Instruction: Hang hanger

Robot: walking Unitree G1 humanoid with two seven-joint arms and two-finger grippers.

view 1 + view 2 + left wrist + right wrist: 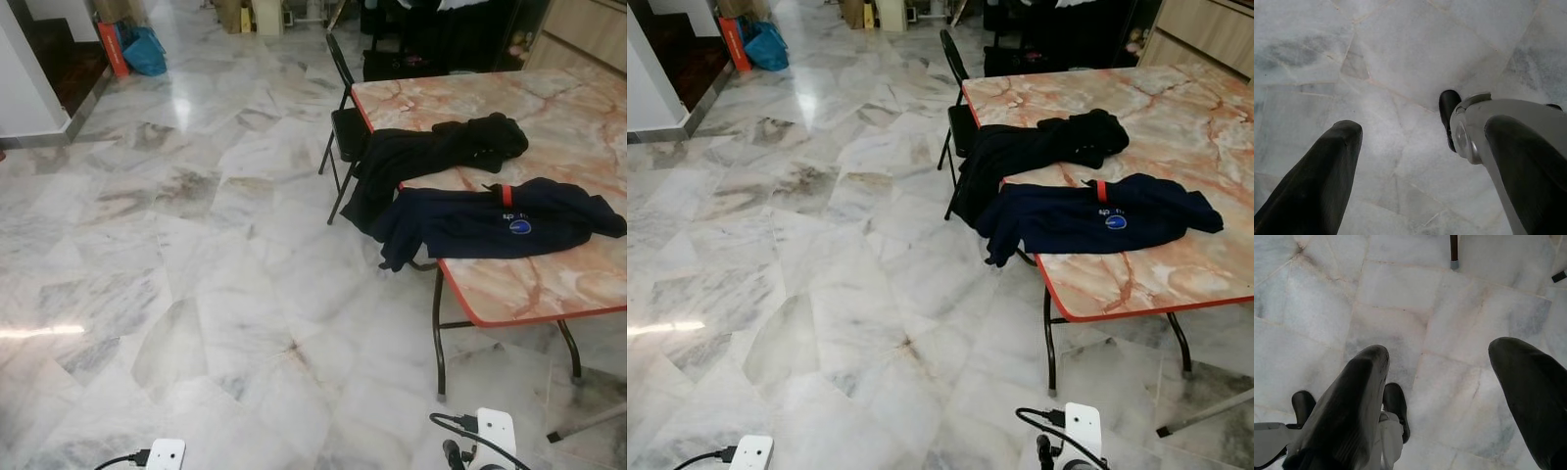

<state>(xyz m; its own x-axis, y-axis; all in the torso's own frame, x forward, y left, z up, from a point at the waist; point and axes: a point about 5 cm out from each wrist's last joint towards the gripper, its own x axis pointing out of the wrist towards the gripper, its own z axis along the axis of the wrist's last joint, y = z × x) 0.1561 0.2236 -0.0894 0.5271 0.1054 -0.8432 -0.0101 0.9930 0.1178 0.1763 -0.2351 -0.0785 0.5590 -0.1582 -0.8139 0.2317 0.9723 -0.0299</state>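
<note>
A table stands ahead on the robot's right, on the floor, which spreads out before it and to its left. On the table lie two garments: one jacket nearer the robot, hanging partly over the table's left edge, and behind it a second jacket that also drapes off that edge. A chair stands just beside the table's far left corner, behind the garments. Far back on the left, bags sit on the floor by a wall. Both hands hang high over the floor, the left hand and right hand each with fingers apart.
</note>
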